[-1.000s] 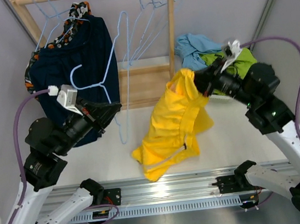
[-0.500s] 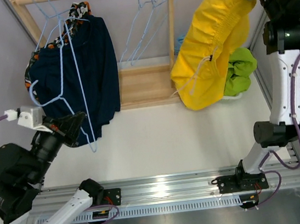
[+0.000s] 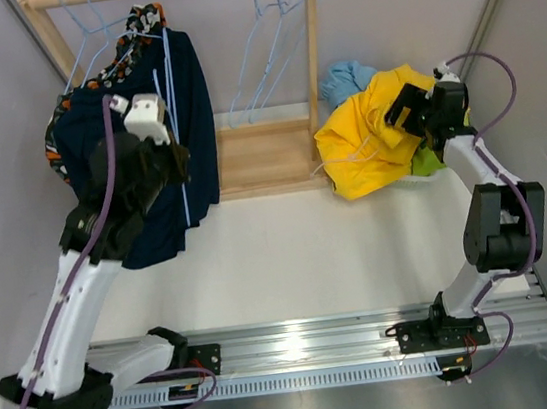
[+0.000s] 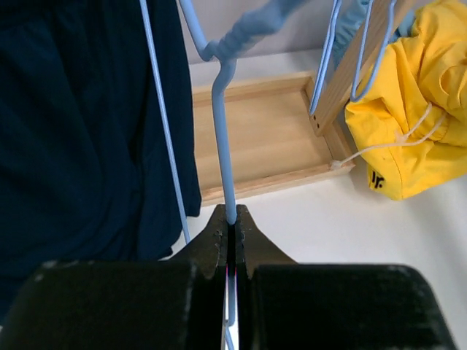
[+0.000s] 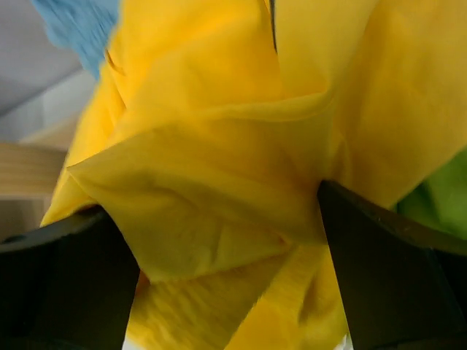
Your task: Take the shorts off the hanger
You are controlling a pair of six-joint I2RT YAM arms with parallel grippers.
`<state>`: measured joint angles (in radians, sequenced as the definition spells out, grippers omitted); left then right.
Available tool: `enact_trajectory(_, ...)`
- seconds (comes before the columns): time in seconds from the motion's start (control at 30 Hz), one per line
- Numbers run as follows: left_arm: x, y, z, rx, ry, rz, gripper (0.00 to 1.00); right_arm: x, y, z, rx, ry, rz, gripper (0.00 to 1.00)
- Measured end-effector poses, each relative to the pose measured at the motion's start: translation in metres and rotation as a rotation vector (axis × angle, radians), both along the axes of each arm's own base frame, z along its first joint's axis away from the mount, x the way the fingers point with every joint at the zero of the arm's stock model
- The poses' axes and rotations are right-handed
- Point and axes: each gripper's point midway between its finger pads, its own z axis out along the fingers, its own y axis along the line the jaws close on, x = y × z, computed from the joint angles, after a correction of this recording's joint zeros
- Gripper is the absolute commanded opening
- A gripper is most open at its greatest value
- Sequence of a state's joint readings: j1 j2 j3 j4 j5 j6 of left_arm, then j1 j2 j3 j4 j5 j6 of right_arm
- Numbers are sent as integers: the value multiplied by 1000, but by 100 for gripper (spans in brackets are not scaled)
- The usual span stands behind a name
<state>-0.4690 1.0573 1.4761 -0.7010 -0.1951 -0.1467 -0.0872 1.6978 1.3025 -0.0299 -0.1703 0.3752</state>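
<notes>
The yellow shorts (image 3: 366, 142) lie in a heap right of the rack, on the light blue shorts (image 3: 343, 79) and the lime green shorts (image 3: 431, 158). My right gripper (image 3: 405, 112) hovers at that heap. In the right wrist view it (image 5: 226, 240) stands open, yellow fabric (image 5: 219, 109) slack between the wide-apart fingers. My left gripper (image 3: 176, 165) is shut on a bare light blue hanger (image 4: 222, 146), pinching its wire at the tips (image 4: 231, 219). It holds the hanger upright in front of the dark navy shorts (image 3: 188, 95). These hang on the rack with the floral shorts (image 3: 144, 22) behind them.
The wooden rack (image 3: 313, 48) stands at the back on a low wooden base (image 3: 267, 155). Several empty blue hangers (image 3: 273, 43) dangle from its top bar. Grey walls close in on both sides.
My right arm came down from high up, set the yellow shorts on the pile at the right and opened. My left arm moved toward the rack with the bare hanger.
</notes>
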Motion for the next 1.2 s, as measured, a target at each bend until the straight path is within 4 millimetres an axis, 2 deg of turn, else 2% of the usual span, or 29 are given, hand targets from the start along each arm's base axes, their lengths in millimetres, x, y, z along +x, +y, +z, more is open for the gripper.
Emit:
enact_trajectory(0.07, 22, -5, -1, 1, 24, -7, 0, -21, 5, -11, 41, 23, -20, 99)
enact_trajectory(0.13, 44, -12, 4, 4, 39, -28, 0, -39, 10, -6, 57, 3, -26, 99)
enact_trajectory(0.23, 73, -27, 28, -9, 21, -74, 0, -74, 29, 21, 73, -73, 2, 99)
enact_trajectory(0.37, 106, -54, 72, -51, -51, -166, 0, -122, 52, 61, 99, -213, 55, 100)
enact_trajectory(0.43, 118, -65, 86, -68, -76, -203, 0, -140, 61, 71, 108, -260, 81, 100)
enact_trajectory(0.5, 130, -76, 93, -87, -84, -235, 0, -153, 70, 74, 111, -278, 107, 100)
enact_trajectory(0.57, 144, -87, 91, -110, -80, -261, 0, -162, 78, 73, 114, -282, 131, 99)
enact_trajectory(0.83, 199, -115, 43, -206, 16, -301, 1, -175, 79, 68, 92, -277, 146, 99)
enact_trajectory(0.93, 217, -120, 44, -251, -10, -298, 0, -181, 79, 57, 89, -262, 152, 100)
enact_trajectory(1.03, 226, -120, 43, -288, -10, -290, 1, -185, 81, 44, 90, -234, 162, 99)
enact_trajectory(1.1, 227, -119, 42, -297, -5, -289, 11, -187, 83, 39, 90, -218, 168, 100)
enact_trajectory(1.13, 227, -119, 42, -298, -5, -291, 24, -188, 84, 38, 91, -216, 173, 100)
enact_trajectory(1.2, 225, -118, 43, -296, -8, -292, 42, -188, 87, 39, 91, -217, 180, 99)
